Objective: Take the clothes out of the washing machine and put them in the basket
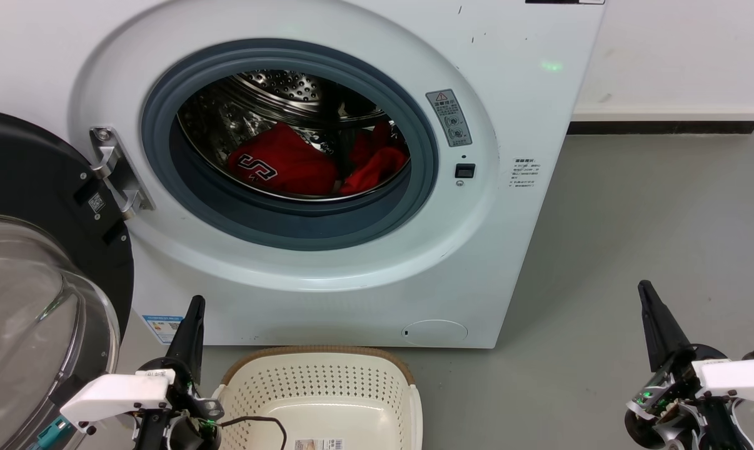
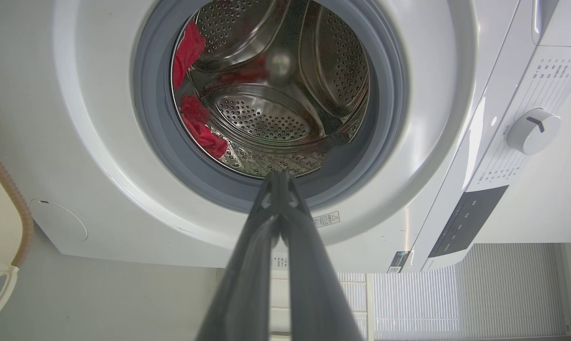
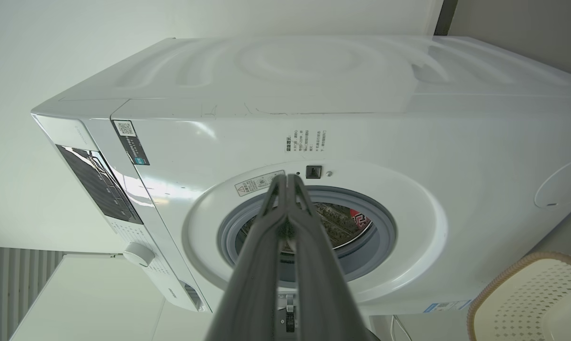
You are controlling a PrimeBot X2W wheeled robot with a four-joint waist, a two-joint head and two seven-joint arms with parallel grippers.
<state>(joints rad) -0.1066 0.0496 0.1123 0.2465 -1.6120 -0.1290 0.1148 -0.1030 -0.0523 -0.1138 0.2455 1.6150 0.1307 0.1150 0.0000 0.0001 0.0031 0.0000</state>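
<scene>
The white washing machine [image 1: 352, 281] stands in front of me with its black-rimmed glass door [image 1: 33, 294] swung open to the left. Red clothes [image 1: 289, 164] lie at the bottom of the steel drum, one showing dark white-edged lettering; they also show as red clothes [image 2: 198, 125] in the left wrist view and a red scrap [image 3: 360, 219] in the right wrist view. The cream basket [image 1: 317, 381] sits on the floor below the porthole, with nothing in it. My left gripper [image 1: 196, 306] is shut, low beside the basket's left. My right gripper [image 1: 646, 290] is shut, far right over the floor.
Grey floor [image 1: 633, 225] stretches to the right of the machine, up to a white wall with a dark skirting [image 1: 664, 127]. The open door takes up the lower left. A black cable [image 1: 258, 422] loops over the basket's left rim.
</scene>
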